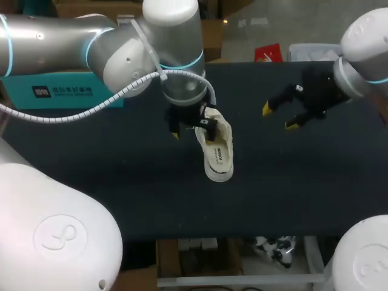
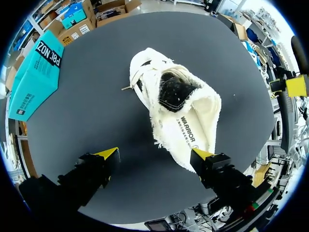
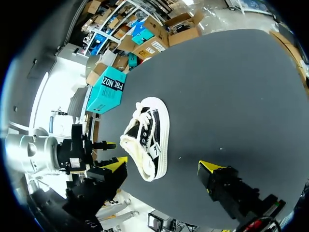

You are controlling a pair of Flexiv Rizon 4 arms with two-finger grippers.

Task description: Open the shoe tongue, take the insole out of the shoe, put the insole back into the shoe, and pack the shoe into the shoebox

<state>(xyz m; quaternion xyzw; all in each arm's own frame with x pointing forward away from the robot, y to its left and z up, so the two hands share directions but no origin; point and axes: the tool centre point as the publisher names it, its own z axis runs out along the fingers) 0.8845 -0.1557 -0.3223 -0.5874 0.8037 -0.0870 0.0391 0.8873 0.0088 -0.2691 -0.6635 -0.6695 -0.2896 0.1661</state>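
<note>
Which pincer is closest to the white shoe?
The left pincer: its open yellow tips sit right beside the white shoe. The right pincer is open too, but hangs well apart from the shoe, off to the side.

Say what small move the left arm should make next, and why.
Probably ease the left gripper forward and down onto the shoe, toward its fleecy opening. Its fingers stand open with nothing held, the shoe lies just ahead between them, and the right gripper hangs open, apart from the shoe.
</note>
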